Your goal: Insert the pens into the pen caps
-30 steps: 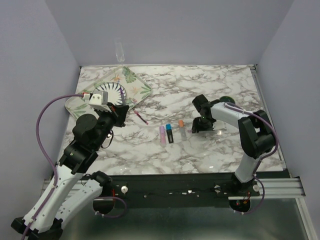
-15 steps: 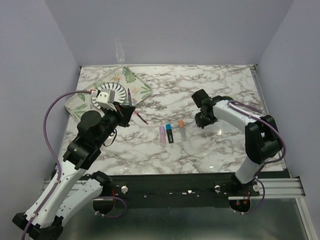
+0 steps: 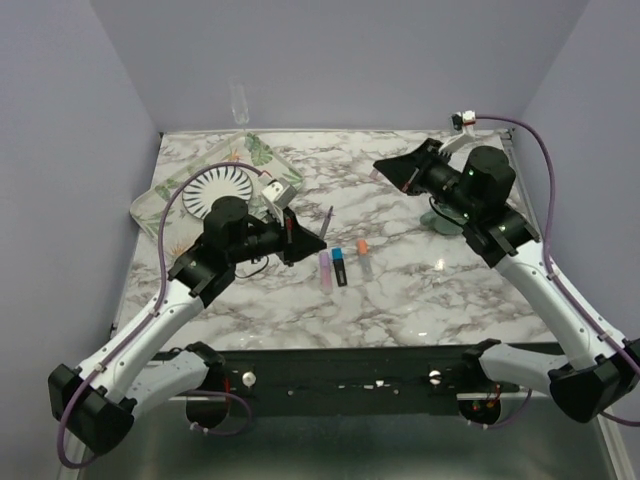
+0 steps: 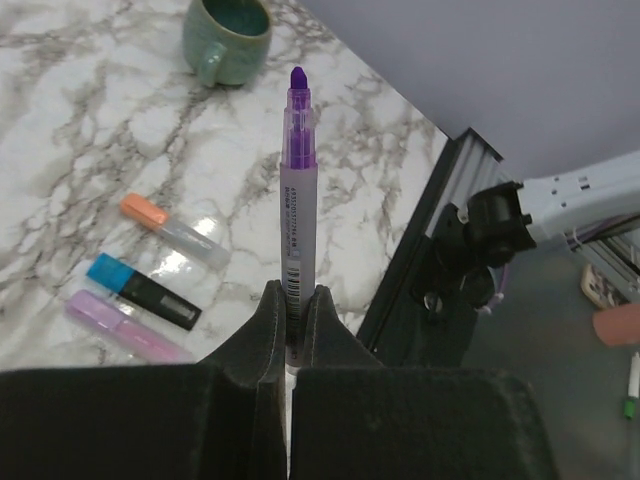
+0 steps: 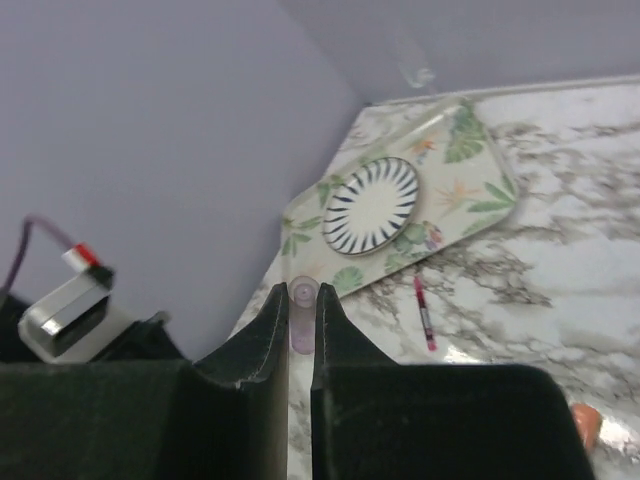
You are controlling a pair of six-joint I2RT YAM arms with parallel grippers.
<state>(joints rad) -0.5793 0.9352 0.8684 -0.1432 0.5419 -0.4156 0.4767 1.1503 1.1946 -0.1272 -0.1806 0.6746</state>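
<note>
3 markers on table; L hand grips 1 purple pen, R hand 1 cap.

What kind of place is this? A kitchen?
Probably a robot test booth in a lab, not a kitchen. A left arm and a right arm are bolted at the table's near edge, plain lilac walls box it in, and markers, a mug and a tray lie out like practice props.
</note>
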